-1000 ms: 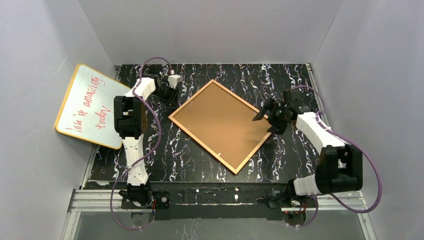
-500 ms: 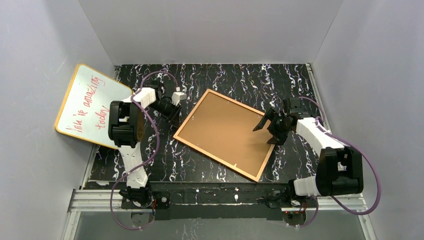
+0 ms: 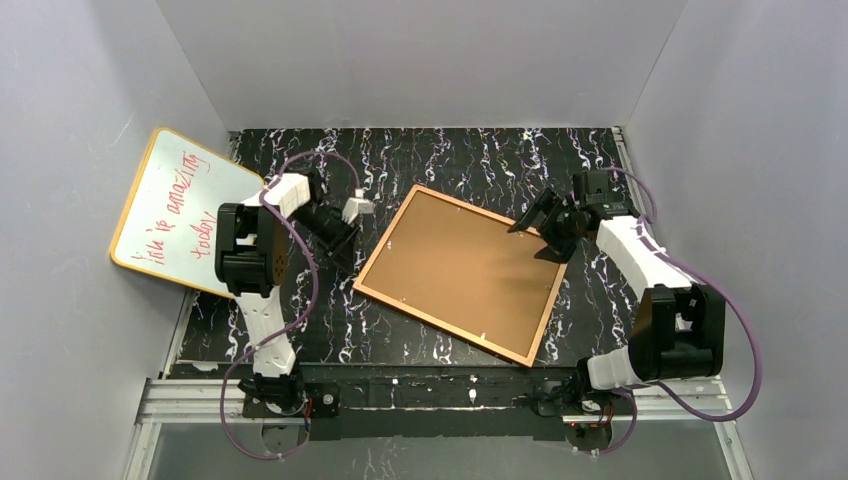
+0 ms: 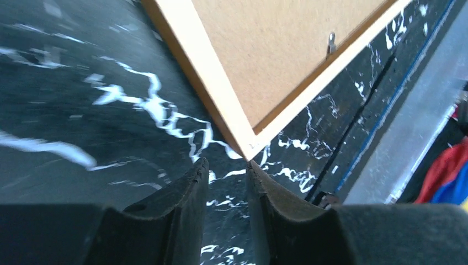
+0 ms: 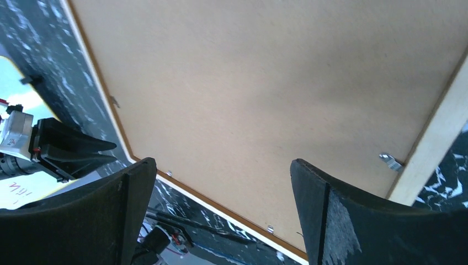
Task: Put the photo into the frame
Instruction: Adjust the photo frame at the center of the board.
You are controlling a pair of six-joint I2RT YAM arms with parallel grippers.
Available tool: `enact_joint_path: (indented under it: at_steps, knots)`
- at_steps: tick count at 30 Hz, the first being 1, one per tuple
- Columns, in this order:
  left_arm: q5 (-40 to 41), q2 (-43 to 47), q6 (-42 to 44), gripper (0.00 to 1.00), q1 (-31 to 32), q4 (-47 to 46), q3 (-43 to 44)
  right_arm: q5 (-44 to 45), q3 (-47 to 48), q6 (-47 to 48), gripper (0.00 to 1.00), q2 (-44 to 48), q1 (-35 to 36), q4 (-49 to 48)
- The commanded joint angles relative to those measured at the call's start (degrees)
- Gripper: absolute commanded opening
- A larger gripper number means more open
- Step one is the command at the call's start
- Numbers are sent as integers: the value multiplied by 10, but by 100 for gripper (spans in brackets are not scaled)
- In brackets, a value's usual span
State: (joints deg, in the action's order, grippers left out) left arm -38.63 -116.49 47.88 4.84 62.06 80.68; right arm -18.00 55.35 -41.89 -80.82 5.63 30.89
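Your frame [image 3: 465,272] lies flat on the counter [image 3: 450,150], brown board back facing up. It sits about midway between the left and right edges and is turned at a slant, so that one corner points toward the near edge.

Your left end effector [image 4: 226,165] is low over the counter at the frame's near-left corner. Its fingers are parted by only a narrow gap with nothing between them, and the wooden corner lies just ahead of the fingertips. You cannot tell from these views whether they touch it.

Your right end effector [image 5: 222,161] hangs above the frame's far-right corner with its fingers spread wide, gripping nothing. The board back fills the space beneath it, and a small metal clip [image 5: 391,161] shows on the board beside the wooden border.

A yellow-edged whiteboard [image 3: 180,210] with red writing leans past the counter's left edge, well apart from the frame.
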Motion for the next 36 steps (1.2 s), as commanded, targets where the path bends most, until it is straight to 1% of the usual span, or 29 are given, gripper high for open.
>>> enact_joint_path:
  at_steps: [1, 4, 6, 8, 11, 15, 20, 22, 25, 30, 36]
  knots:
    - [-21, 10, -16, 31, -26, 26, 95, -1, 72, -16, 100, -13, 1, -28]
    - [-7, -6, -108, 35, -38, -48, 124, 3, 104, -34, 100, -29, 40, -58]
    - [-11, -23, -135, 39, -41, -76, 142, 18, 136, -37, 100, -53, 83, -68]
    - [-28, -44, -149, 43, -41, -82, 163, 26, 161, -42, 95, -90, 126, -78]
    - [-77, -74, -164, 44, -41, -74, 187, 24, 182, -56, 92, -132, 180, -116]
    - [-110, -95, -153, 40, -24, -45, 182, 2, 212, -71, 88, -196, 233, -175]
    - [-110, -87, -135, 34, 3, -43, 121, -19, 284, -76, 86, -283, 285, -178]
    - [-105, -86, -135, 30, 6, -48, 109, -25, 304, -79, 85, -307, 301, -179]
    - [-96, -84, -141, 24, 6, -58, 97, -36, 328, -88, 84, -340, 321, -180]
    - [-94, -81, -145, 21, 6, -67, 85, -43, 357, -89, 83, -384, 342, -182]
    - [-89, -79, -158, 16, 6, -87, 69, -50, 376, -86, 81, -426, 351, -188]
